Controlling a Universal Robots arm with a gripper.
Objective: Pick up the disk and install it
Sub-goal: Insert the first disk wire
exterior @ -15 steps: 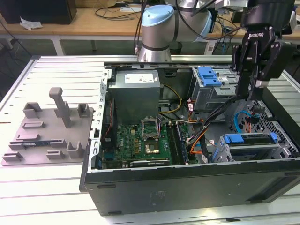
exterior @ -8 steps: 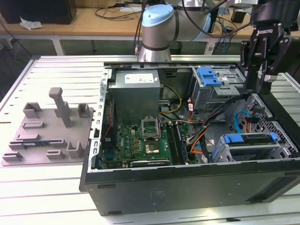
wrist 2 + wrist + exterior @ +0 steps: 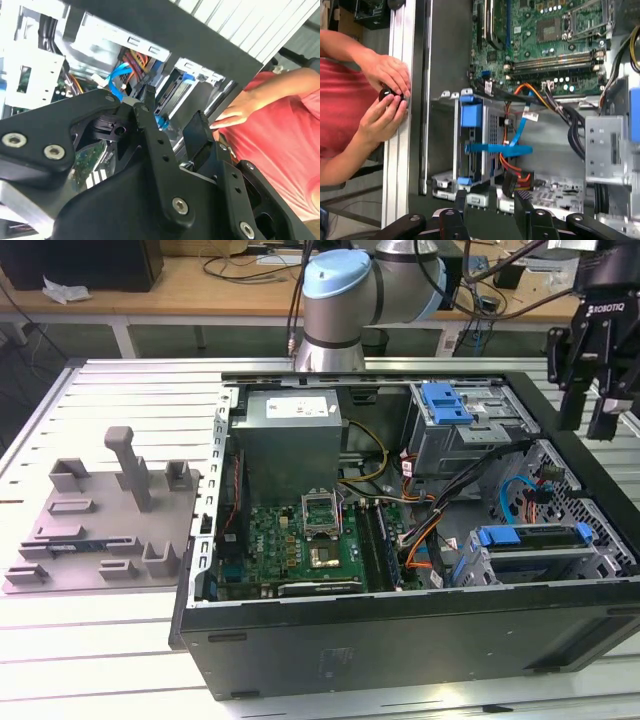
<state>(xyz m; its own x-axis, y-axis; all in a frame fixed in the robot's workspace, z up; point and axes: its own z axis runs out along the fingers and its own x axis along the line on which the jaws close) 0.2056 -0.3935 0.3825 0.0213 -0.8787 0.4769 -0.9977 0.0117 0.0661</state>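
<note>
Black and two-fingered, the gripper (image 3: 587, 428) hangs with its fingers spread apart and nothing held between them. It is raised over the far corner of the open computer case (image 3: 400, 640), at the exterior view's right. In the first wrist view the fingers (image 3: 522, 202) stand apart above the case floor, and the second wrist view shows the gripper (image 3: 172, 107) just as wide.

The disk (image 3: 545, 534) appears to sit edge-on in the drive cage (image 3: 495, 565) at the near right of the case. Its blue carrier frame shows at both ends and its label is hidden. The gripper is well apart from it, higher and farther back. In the first wrist view a blue data cable (image 3: 495, 148) crosses the perforated side of that cage.

A second cage with a blue tab (image 3: 445, 403) stands at the far right inside the case. The grey power supply (image 3: 290, 435) sits far left, with the green motherboard (image 3: 300, 540) nearer. A grey fixture plate (image 3: 100, 520) lies on the slatted aluminium table (image 3: 130, 390), left of the case. A person's hands (image 3: 390, 95) rest at the table's edge, pinching a small black round object (image 3: 386, 93).
</note>
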